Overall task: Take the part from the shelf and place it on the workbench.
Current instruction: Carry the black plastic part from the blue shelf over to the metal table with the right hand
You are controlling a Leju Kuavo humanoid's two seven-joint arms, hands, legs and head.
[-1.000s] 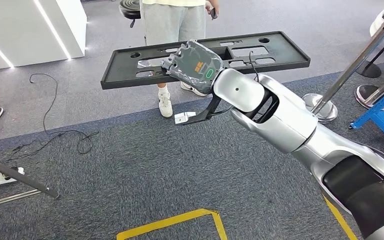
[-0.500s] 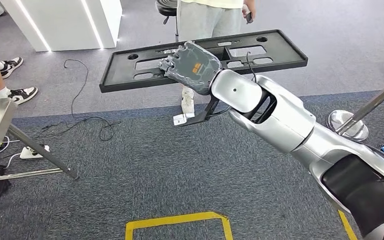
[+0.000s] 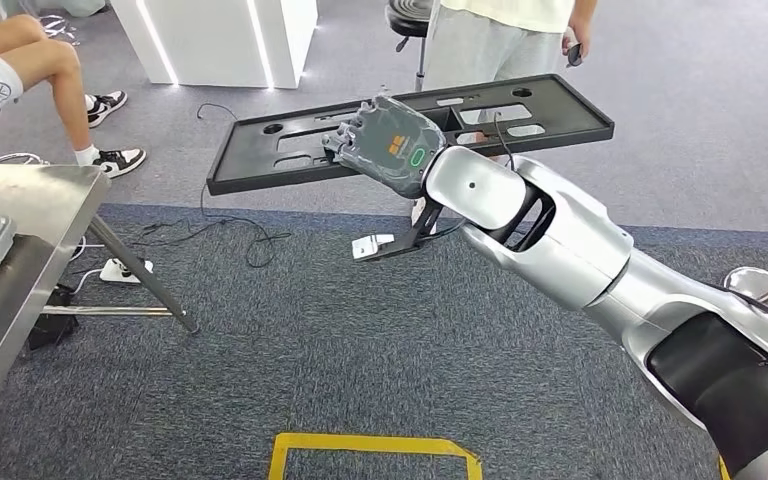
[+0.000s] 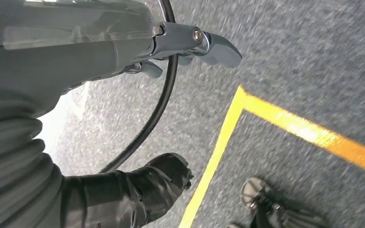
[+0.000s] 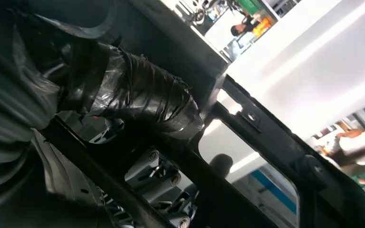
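The part [image 3: 280,150] is a long flat black plastic frame with several cut-outs. My right hand [image 3: 390,145] grips it near its middle and holds it level over the carpet, out in front of me. The right wrist view shows my black-taped thumb [image 5: 133,99] lying across the part's ribbed frame [image 5: 266,142]. The steel workbench [image 3: 20,200] stands at the left edge, its corner and a slanted leg visible, apart from the part. My left hand [image 4: 190,42] hangs over the carpet holding nothing, fingers apart from the thumb.
A person [image 3: 500,40] stands just behind the part, and another sits at the far left [image 3: 20,60]. A white pillar [image 3: 220,40] stands at the back. Cables and a power strip [image 3: 120,268] lie by the workbench leg. Yellow tape [image 3: 370,445] marks the carpet.
The whole picture has shifted to the right, so the camera has turned left. The workbench now reaches further into view. My right hand still holds the part the same way.
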